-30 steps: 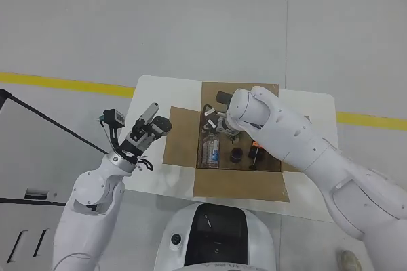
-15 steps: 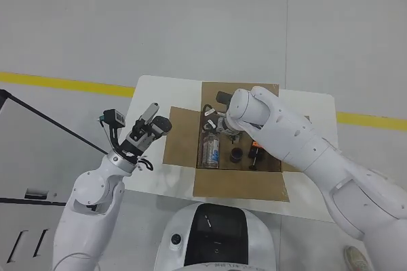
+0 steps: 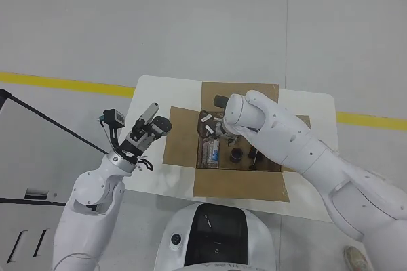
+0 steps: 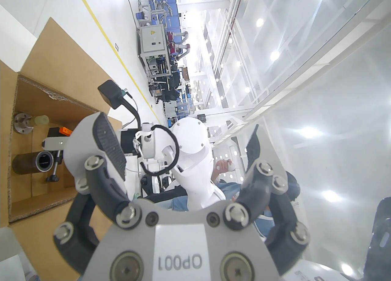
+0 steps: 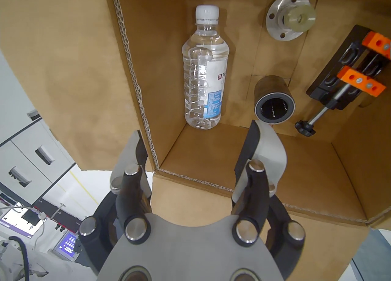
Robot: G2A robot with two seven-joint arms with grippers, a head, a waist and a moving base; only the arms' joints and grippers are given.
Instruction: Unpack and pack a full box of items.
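Open cardboard box (image 3: 183,139) at frame centre, flaps spread. Inside lie a clear water bottle (image 5: 205,74), metal flange (image 5: 288,16), dark cylinder (image 5: 274,99) and orange-black clamp (image 5: 351,77).

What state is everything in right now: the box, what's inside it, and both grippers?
box: open, flaps folded out.
bottle: capped, lying on its side in the box.
metal flange: in the box, ungripped.
dark cylinder: on its side in the box, open end showing.
clamp: lying in the box, ungripped.
right gripper: open, empty, above the box edge.
left gripper: open, empty, raised beside the box.
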